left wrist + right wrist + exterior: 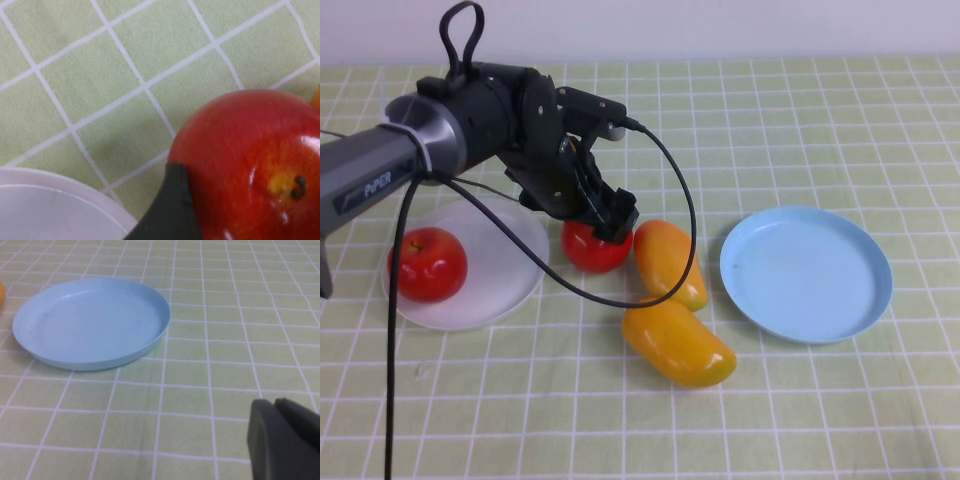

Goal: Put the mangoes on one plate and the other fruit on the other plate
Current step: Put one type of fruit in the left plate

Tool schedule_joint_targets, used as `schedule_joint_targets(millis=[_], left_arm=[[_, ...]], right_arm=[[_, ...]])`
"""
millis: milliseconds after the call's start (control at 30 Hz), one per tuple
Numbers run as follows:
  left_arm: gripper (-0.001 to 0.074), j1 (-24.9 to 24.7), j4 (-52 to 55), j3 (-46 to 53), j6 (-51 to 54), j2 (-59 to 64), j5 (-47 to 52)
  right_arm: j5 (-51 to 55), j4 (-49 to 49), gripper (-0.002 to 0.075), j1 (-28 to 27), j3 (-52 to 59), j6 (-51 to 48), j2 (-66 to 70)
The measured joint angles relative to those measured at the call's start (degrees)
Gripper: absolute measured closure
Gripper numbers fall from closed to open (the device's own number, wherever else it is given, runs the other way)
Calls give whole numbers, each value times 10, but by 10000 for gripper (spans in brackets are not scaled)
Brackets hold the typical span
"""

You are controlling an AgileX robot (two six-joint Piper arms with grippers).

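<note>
While the left gripper (605, 222) hangs low over the tabletop (820, 120), it sits right on top of a red apple (594, 246) that lies just outside the white plate (510, 262). From the high view its fingers are buried against the apple's top, so whether they are clamped on the fruit cannot be told. The left wrist view adds what the high view hides: one dark finger (170, 210) touches the apple's (250, 165) side, the brown stem (299, 186) sits in a yellowish dimple, and the plate's rim (107, 200) curves close beside the fruit, apart from it.

A second red apple (427, 264) rests inside the white plate, toward its left side. Just right of the gripped-at apple lies one mango (669, 262), and a second mango (678, 343) lies nearer the camera, the two touching or nearly so. Further right sits the light blue plate (865, 300), well apart from the left gripper.

The right gripper (285, 440) shows only in the right wrist view, as a dark finger above the checked cloth, near the blue plate (150, 335); it is shut on nothing.
</note>
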Motion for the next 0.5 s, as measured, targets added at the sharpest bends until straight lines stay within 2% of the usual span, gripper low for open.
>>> schedule_joint_targets(millis=[333, 500], left_arm=[[155, 0, 20, -65, 0, -7, 81], [156, 0, 92, -106, -25, -39, 167]], right_arm=[[0, 0, 742, 0, 0, 0, 0], [0, 0, 742, 0, 0, 0, 0]])
